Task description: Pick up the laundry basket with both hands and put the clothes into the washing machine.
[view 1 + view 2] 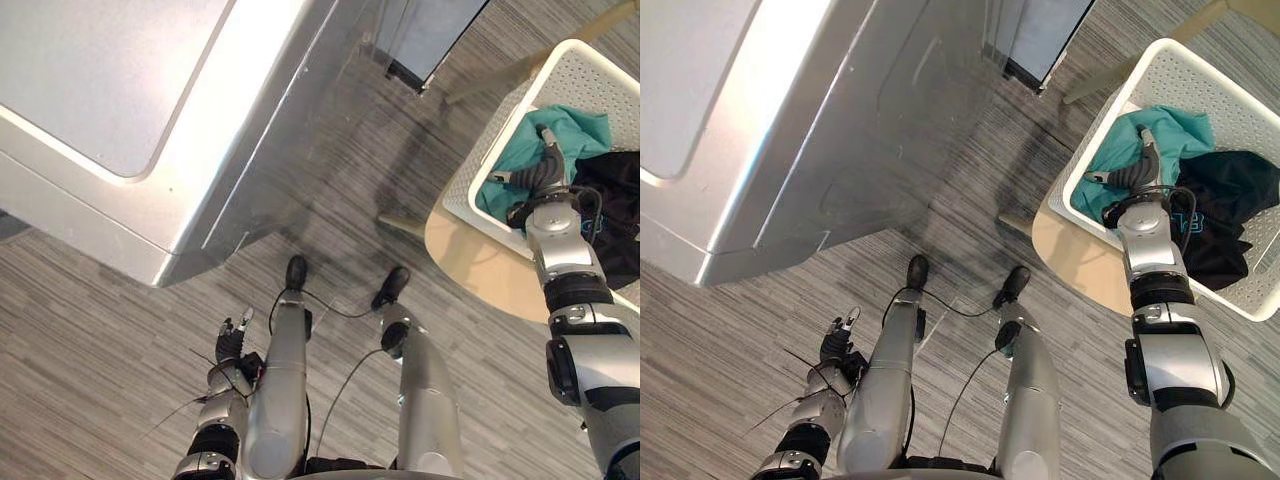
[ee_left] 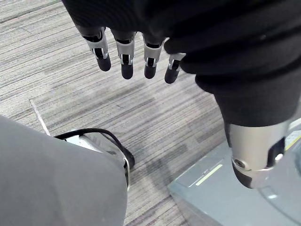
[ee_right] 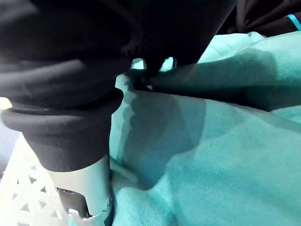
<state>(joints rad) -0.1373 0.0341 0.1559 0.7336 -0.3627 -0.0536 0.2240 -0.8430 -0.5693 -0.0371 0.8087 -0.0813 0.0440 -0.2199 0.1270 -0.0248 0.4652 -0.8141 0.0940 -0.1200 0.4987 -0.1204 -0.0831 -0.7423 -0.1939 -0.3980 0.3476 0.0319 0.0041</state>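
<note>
The white laundry basket (image 1: 562, 58) stands at the right on a small round wooden table (image 1: 468, 262). Inside it a teal garment (image 1: 578, 130) lies beside a black one (image 1: 618, 205). My right hand (image 1: 545, 176) reaches into the basket and rests on the teal garment (image 3: 225, 155), its dark cover (image 3: 94, 56) pressed close to the cloth. The washing machine (image 1: 120, 90), white with a silver side, takes up the upper left. Low at the left, my left hand (image 1: 230, 346) hangs by my side, fingers (image 2: 124, 59) straight and holding nothing.
Grey striped floor (image 1: 90, 350) lies between the machine and the table. A dark grey panel (image 1: 432, 35) stands at the top, past the machine's corner. The table's pale legs (image 1: 500, 75) reach out beside the basket. A grey appliance base (image 2: 225, 188) lies near my left hand.
</note>
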